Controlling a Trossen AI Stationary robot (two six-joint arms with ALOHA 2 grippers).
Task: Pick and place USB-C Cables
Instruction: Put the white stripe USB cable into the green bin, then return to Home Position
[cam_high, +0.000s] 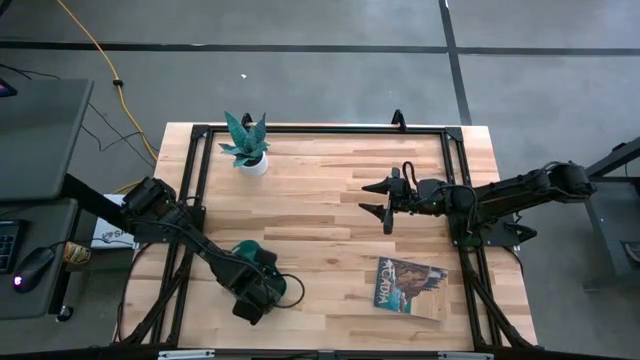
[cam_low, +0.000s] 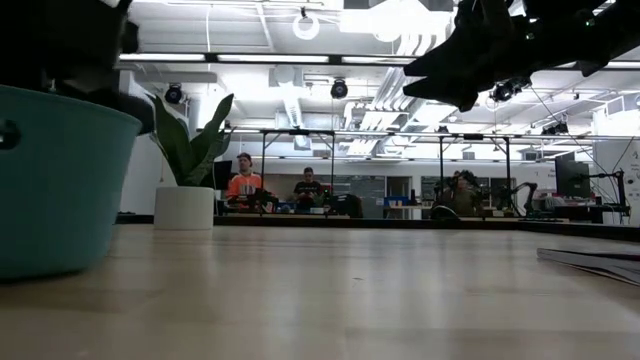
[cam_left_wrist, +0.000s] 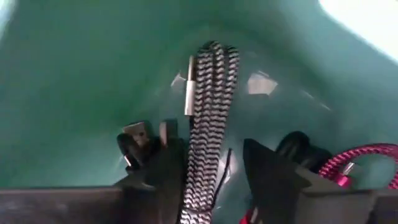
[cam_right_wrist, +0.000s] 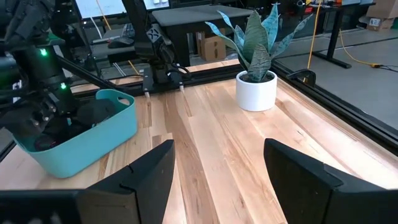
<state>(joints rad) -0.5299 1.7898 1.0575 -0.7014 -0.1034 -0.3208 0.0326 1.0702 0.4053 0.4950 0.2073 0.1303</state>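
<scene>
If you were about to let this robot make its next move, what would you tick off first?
1. Left gripper is inside the teal plastic tray: ok.
2. Grey-and-white braided cable lies between its fingers: ok.
3. Fingers clamped on that cable: not ok, they look open.
4. Maroon-pink braided cable lies clear beside it: ok.
5. Right gripper waits open above bare table, away from the tray: ok.
6. Potted green plant in white pot stands upright, out of the way: ok.

This is a robotics lab or workshop. The butcher-block table (cam_high: 320, 240) stands on a grey concrete floor crossed by a yellow cord (cam_high: 100, 60). In the low view's background, people (cam_low: 243, 180) sit at benches under exposed ceiling ducts and strip lights (cam_low: 190, 57), with more robot arms (cam_low: 520, 192) and monitors (cam_low: 572, 178) at the right.
</scene>
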